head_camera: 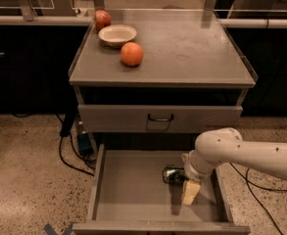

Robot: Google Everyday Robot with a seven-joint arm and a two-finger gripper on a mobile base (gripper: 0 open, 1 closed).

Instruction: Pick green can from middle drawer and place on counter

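The green can (173, 174) lies on the floor of the open middle drawer (133, 190), right of its middle. My gripper (189, 190) is down inside the drawer, right beside the can on its right side, at the end of the white arm that reaches in from the right. Whether it touches the can I cannot tell. The counter (192, 48) is the grey top of the cabinet above and holds no can.
An orange (131, 54), a white bowl (117, 35) and a red apple (102, 19) sit on the counter's left part. A shut upper drawer front with a dark handle (160, 118) is above the open drawer. Cables (69, 151) lie on the floor at left.
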